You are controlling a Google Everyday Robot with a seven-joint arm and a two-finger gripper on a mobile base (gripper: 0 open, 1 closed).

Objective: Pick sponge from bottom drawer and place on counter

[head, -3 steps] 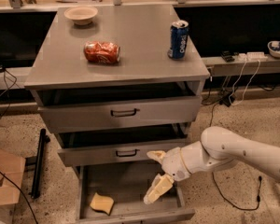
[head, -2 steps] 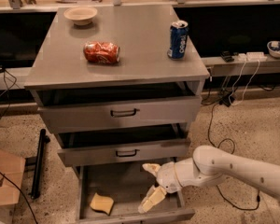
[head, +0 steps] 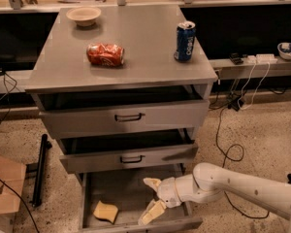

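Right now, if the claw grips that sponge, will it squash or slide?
Probably squashes: the sponge looks like soft, light foam. Lying flat in the bottom drawer, it shouldn't roll, though it may slide. The open claw hangs beside it.

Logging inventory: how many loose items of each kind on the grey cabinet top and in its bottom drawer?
Soda cans: 2 (crushed red can, upright blue can)
Beige bowl: 1
Tan foam sponge: 1
Total: 4
White gripper, open, hovers over bottom drawer, right of sponge.

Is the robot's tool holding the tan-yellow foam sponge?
No, the open tool hovers inside the grey metal bottom drawer, apart from the sponge lying there.
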